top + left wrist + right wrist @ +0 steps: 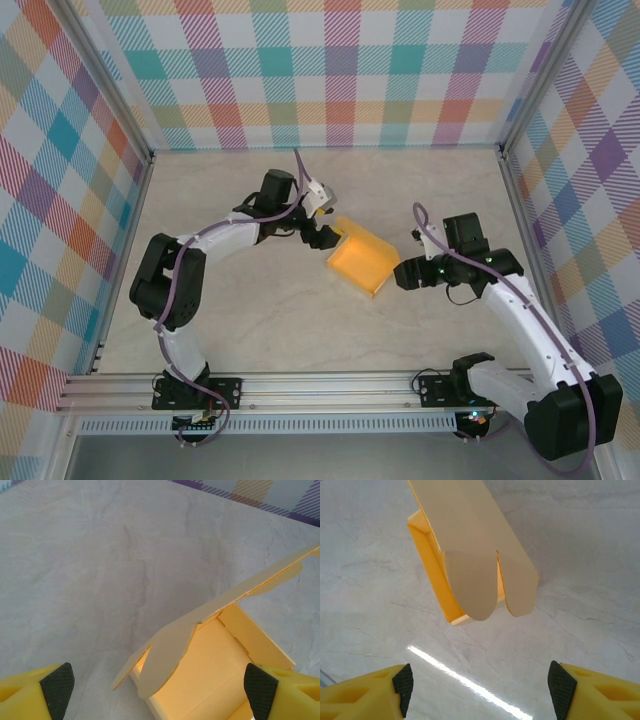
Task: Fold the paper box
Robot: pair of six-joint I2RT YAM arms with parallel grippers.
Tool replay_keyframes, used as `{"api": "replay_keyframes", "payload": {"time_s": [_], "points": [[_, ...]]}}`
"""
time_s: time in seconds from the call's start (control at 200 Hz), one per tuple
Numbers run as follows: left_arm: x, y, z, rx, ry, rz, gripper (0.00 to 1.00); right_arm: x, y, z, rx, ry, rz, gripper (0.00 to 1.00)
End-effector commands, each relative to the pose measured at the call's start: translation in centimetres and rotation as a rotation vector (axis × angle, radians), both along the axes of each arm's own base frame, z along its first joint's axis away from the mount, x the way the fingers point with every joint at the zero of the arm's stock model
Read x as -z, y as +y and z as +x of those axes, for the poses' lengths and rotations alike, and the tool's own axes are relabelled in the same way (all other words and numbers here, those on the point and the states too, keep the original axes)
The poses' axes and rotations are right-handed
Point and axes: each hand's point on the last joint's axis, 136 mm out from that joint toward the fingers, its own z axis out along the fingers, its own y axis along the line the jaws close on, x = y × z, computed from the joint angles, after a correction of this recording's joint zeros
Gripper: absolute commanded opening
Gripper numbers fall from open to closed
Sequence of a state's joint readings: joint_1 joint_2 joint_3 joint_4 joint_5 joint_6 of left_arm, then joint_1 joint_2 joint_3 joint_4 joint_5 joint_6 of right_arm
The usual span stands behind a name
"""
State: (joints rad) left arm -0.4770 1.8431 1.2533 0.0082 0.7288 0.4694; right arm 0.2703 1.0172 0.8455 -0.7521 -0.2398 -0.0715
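The paper box (360,262) is seen near the middle of the worktop (250,330). It rests as an open tray with its side walls already raised. Its lid flap (465,535) stands tilted above the opening, and two rounded tabs (470,587) hang from the flap's free edge. The left hand (322,236) is held just beside the box's far-left edge and the right hand (408,272) just beside its right corner, so the box is flanked on both sides. Both hands are held with the fingers apart, and no card is clamped in either. This placing is judged to serve the closing step: the lid could be pressed down from one side while the tray is steadied from the other.
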Motion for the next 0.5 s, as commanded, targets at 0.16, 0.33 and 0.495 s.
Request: {"api": "replay_keyframes", "payload": {"time_s": [0.16,0.33,0.495], "points": [[-0.3,-1.9,1.2,-0.001,-0.073,0.008,0.74,0.2,1.3,4.8,-0.043,-0.183,0.003,0.65],[0.5,-2.2,1.6,-0.027,-0.056,0.022,0.6,0.9,1.3,7.0,-0.038,-0.212,-0.029,0.58],[0.4,-1.7,1.5,-0.093,-0.083,-0.007,0.54,1.7,1.5,9.2,-0.046,-0.255,-0.053,0.55]]}}
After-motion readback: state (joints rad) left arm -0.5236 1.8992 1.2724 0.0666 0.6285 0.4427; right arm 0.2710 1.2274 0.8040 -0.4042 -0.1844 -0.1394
